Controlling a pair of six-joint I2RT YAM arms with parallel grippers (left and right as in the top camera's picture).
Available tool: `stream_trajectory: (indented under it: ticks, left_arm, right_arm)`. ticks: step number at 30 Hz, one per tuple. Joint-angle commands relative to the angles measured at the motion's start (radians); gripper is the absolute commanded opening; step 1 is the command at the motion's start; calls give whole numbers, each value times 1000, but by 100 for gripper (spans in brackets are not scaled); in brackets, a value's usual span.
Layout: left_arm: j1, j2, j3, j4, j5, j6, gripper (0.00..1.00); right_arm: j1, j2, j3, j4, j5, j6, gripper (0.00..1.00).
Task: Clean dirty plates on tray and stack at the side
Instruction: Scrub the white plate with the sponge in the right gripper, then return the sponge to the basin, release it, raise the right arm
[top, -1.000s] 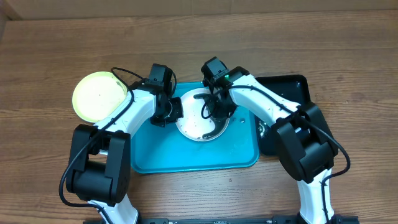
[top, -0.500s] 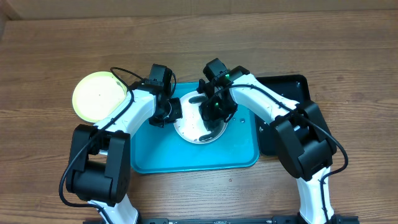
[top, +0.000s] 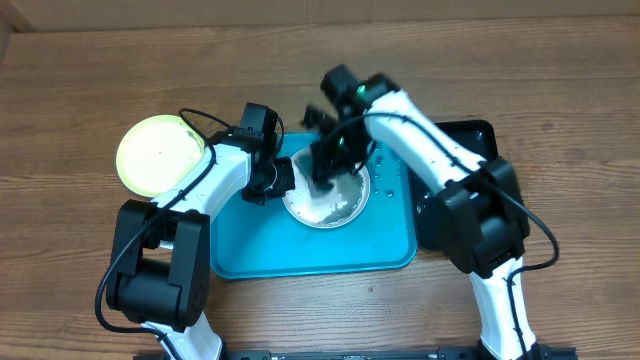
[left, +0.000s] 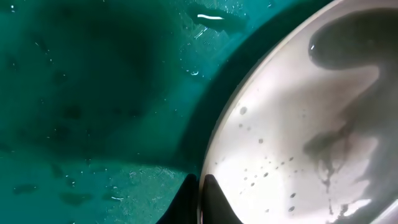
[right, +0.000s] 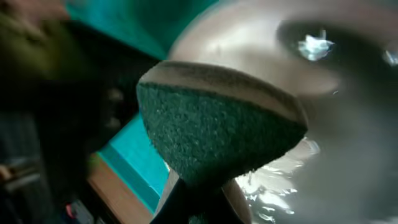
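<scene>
Progress: lime-green plate (top: 160, 155) looks clean, on tabletop (top: 80, 80) left of tray (top: 300, 255). Second plate (top: 325, 205) mid-tray, wet, specked. Left claw (top: 283, 178) clamped on its rim; right claw (top: 326, 165) clamped on sponge (right: 217, 130), over it. Stacking not done.

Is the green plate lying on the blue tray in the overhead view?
No, the green plate lies on the wooden table, left of the tray.

A brown wood-grain table (top: 80, 90) is carrying three things. A large turquoise rectangular plastic tray (top: 250, 250) is lying beneath the jaws of the left gripper (top: 274, 179) and right gripper (top: 325, 172). A round lime-green-rimmed plate (top: 158, 155) is sitting well outside the left jaws. A narrower black plastic tray (top: 470, 135) is lying beyond the right jaws.
</scene>
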Motion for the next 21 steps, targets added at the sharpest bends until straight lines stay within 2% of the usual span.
stream_trajectory:
  ticks: [1, 13, 21]
  left_arm:
    - [-7, 15, -7, 0, 11, 2, 4]
    - [-7, 15, -7, 0, 11, 2, 4]
    - [-7, 15, -7, 0, 11, 13, 4]
  right_arm:
    - [-61, -18, 77, -45, -27, -14, 4]
    - [-171, -20, 75, -124, -15, -13, 4]
    - [-361, -34, 75, -307, 235, 6, 4]
